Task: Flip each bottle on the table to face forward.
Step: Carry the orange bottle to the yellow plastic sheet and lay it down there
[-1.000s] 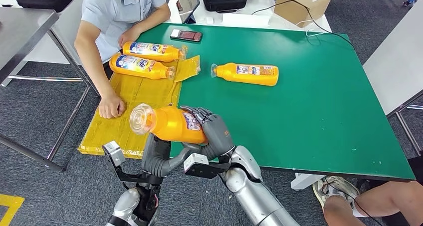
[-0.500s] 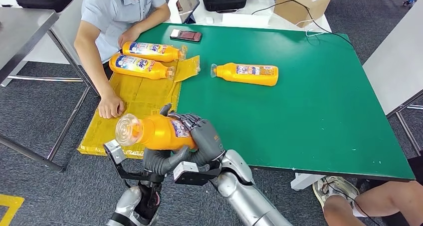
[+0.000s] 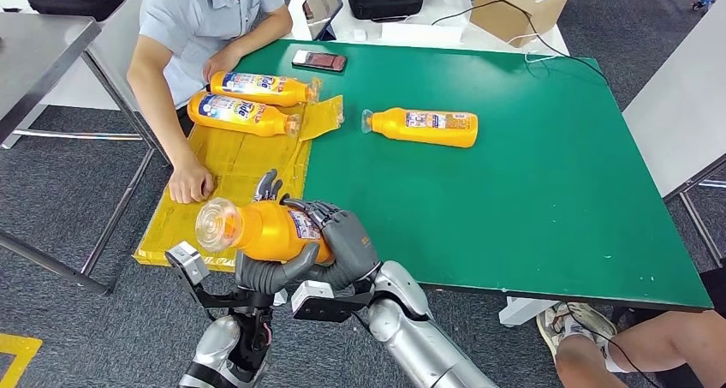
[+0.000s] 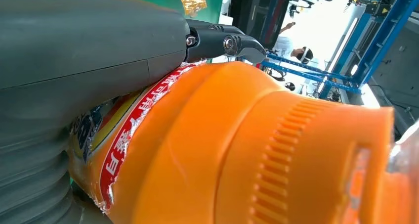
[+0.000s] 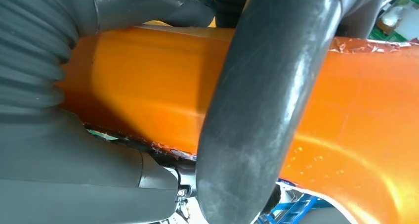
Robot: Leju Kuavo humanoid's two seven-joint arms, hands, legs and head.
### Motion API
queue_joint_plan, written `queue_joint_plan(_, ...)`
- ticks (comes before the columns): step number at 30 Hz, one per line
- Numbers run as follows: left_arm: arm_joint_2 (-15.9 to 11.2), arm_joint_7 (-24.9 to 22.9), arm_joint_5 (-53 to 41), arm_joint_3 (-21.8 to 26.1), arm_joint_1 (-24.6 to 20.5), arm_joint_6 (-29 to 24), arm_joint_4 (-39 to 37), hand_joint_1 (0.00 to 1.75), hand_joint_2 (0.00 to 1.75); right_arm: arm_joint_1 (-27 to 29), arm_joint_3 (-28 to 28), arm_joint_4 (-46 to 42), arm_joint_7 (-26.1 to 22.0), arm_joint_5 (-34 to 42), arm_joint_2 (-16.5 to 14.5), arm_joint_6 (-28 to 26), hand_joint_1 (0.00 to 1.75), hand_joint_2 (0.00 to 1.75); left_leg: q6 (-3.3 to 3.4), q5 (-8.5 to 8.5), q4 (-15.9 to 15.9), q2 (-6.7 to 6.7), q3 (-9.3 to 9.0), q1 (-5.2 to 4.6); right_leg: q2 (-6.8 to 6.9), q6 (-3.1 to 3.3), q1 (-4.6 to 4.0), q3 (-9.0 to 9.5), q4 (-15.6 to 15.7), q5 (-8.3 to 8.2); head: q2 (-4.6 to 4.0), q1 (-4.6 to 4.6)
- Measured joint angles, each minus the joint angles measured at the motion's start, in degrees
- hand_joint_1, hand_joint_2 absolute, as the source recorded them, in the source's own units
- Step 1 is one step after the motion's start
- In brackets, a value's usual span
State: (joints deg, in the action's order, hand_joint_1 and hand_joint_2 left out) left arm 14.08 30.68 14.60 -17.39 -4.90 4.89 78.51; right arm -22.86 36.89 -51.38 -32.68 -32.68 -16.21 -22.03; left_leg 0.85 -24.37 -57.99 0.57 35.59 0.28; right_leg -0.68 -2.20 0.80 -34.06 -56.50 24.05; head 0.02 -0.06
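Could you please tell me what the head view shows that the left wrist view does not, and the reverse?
Head view alone: most of the green table, three bottles lying on it, a phone, a seated person, and the right hand. Left wrist view alone: the ribbed cap skirt close up and blue racking. Both share the held orange bottle and the left hand.

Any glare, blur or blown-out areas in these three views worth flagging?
Head view: even light, sharp, held bottle clear. Left wrist view: background beyond the bottle blown out white, clear cap hazy at the edge. Right wrist view: too close, a dark finger crosses the bottle, soft glare on orange plastic.
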Motion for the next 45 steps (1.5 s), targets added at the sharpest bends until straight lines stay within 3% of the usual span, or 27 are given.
queue_joint_plan(1, 0.0, 0.05, -0.19, 0.03, -0.01, -0.26, 0.0, 0.05, 1.75, -0.09, 0.11, 0.09, 0.23, -0.3, -0.01, 0.0, 1.75, 1.75, 0.0, 0.0, 0.0, 0.0, 0.0, 0.0, 0.0, 0.0, 0.0, 0.0, 0.0, 0.0, 0.0, -0.01)
queue_joint_plan(5, 0.0, -0.02, -0.22, 0.24, -0.05, -0.8, 0.0, 1.75, 1.75, -0.58, 0.97, 0.49, 1.37, -2.04, -0.01, -0.23, 1.71, 1.75, 0.0, 0.0, 0.0, -0.01, 0.0, 0.0, 0.0, 0.0, 0.0, -0.02, 0.0, 0.0, 0.0, 0.0)
queue_joint_plan(6, 0.0, -0.25, 0.35, 0.3, -0.06, -0.67, -0.01, 1.75, 1.75, -0.76, 1.2, 0.58, 1.61, -2.41, -0.02, -0.35, 1.61, 1.75, 0.0, 0.0, 0.0, -0.01, 0.0, 0.0, 0.0, 0.0, 0.0, -0.02, 0.0, 0.0, 0.0, 0.0)
queue_joint_plan(8, 0.0, -1.15, 2.31, 0.46, -0.1, 0.27, -0.04, 1.75, 1.75, -1.16, 1.7, 0.78, 1.97, -3.01, -0.03, -0.56, 0.75, 1.75, 0.0, 0.0, 0.0, -0.02, 0.0, 0.0, -0.01, 0.0, 0.0, -0.03, 0.0, 0.0, 0.0, -0.01)
queue_joint_plan(10, 0.01, -2.73, 5.1, 0.73, -0.33, 2.38, -0.2, 1.75, 1.75, -1.45, 2.16, 1.05, 2.07, -3.35, -0.02, -0.93, 0.01, 0.87, 0.0, 0.0, 0.0, -0.01, 0.0, 0.0, -0.01, 0.0, 0.0, -0.03, 0.0, 0.0, 0.0, 0.0)
queue_joint_plan(12, 0.02, -4.65, 8.42, 1.12, -0.81, 5.41, -0.58, 1.75, 1.75, -1.44, 2.58, 1.35, 1.72, -3.51, 0.0, -2.04, 0.0, 0.0, 0.0, 0.0, 0.0, -0.01, 0.0, 0.0, 0.0, 0.0, 0.0, -0.03, 0.0, 0.0, 0.0, 0.01)
queue_joint_plan(16, 0.02, -6.6, 12.05, 1.98, -1.82, 8.81, -1.7, 1.75, 1.75, -1.33, 2.85, 1.56, 0.47, -4.15, 0.08, -6.21, 0.0, 0.0, 0.0, 0.0, 0.0, -0.01, 0.0, 0.0, -0.01, 0.0, 0.0, -0.03, 0.0, 0.0, 0.0, 0.01)
queue_joint_plan(22, 0.22, -7.65, 13.1, 2.42, -4.33, 8.46, -4.2, 1.75, 1.75, 0.09, 1.97, 0.61, -3.04, -2.46, 0.22, -14.54, 0.0, 0.0, 0.0, 0.0, 0.0, 0.05, 0.03, 0.0, 0.03, 0.0, 0.01, -0.02, 0.0, 0.0, 0.0, 0.02)
queue_joint_plan(25, 0.66, -7.92, 13.25, 2.19, -5.66, 6.82, -5.46, 1.75, 1.75, 1.61, -0.21, -1.62, -4.61, -3.42, 0.21, -16.23, 0.0, 0.0, 0.0, 0.0, 0.0, 0.05, 0.05, -0.01, 0.04, 0.0, 0.01, -0.02, 0.0, 0.0, 0.0, 0.02)
queue_joint_plan(27, 0.93, -8.03, 12.42, 2.22, -6.87, 3.13, -6.54, 1.75, 1.75, 2.57, -2.0, -3.52, -5.01, -5.16, 0.19, -16.48, 0.0, 0.0, 0.0, 0.0, 0.0, 0.06, 0.05, -0.01, 0.05, 0.0, 0.01, -0.01, 0.0, 0.0, 0.0, 0.03)
queue_joint_plan(32, 0.3, -4.02, 2.8, 4.62, -10.43, -14.53, -11.19, 1.75, 1.75, 5.24, -4.15, -10.24, -6.33, -9.48, -1.38, -17.94, 0.0, 0.0, -0.06, 0.0, 0.0, -0.17, 0.0, 0.02, -0.15, 0.02, -0.04, -0.16, -0.01, -0.02, 0.0, -0.22)
queue_joint_plan(37, -0.8, -2.53, -10.96, 4.8, -12.79, -24.88, -13.06, 1.75, 1.75, 7.22, -6.01, -16.11, -6.32, -13.62, -2.12, -17.99, 0.0, 0.0, -0.07, 0.05, 0.0, 0.09, 0.06, 0.09, 0.1, 0.04, -0.11, -0.08, -0.06, 0.02, 0.0, -0.23)
queue_joint_plan(45, -3.1, -3.9, -21.14, 4.85, -16.6, -31.33, -16.8, 1.75, 1.75, 8.54, -8.21, -20.99, -6.32, -13.96, -2.98, -17.99, 0.0, 0.0, -0.07, 0.05, 0.0, 0.05, 0.09, 0.06, 0.09, 0.04, -0.04, -0.09, -0.05, 0.01, 0.0, -0.22)
